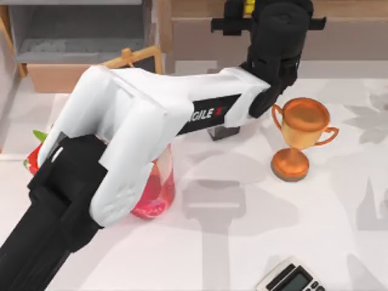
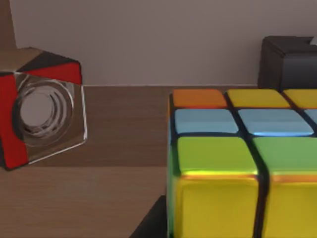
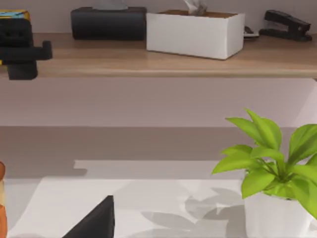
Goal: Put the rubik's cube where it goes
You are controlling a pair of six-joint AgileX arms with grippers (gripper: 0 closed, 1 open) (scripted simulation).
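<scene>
Left gripper (image 1: 248, 7) over the shelf (image 2: 124, 129), seemingly holding the rubik's cube (image 2: 237, 168); grip unclear.

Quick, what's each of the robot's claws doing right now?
Left gripper: up at the wooden shelf, holding the rubik's cube.
Right gripper: empty.

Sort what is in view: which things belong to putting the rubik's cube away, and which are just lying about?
Job:
rubik's cube
left gripper, reaching over the wooden shelf

Lying about:
trophy
calculator
red and black cube
tissue box
stapler
potted plant
</scene>
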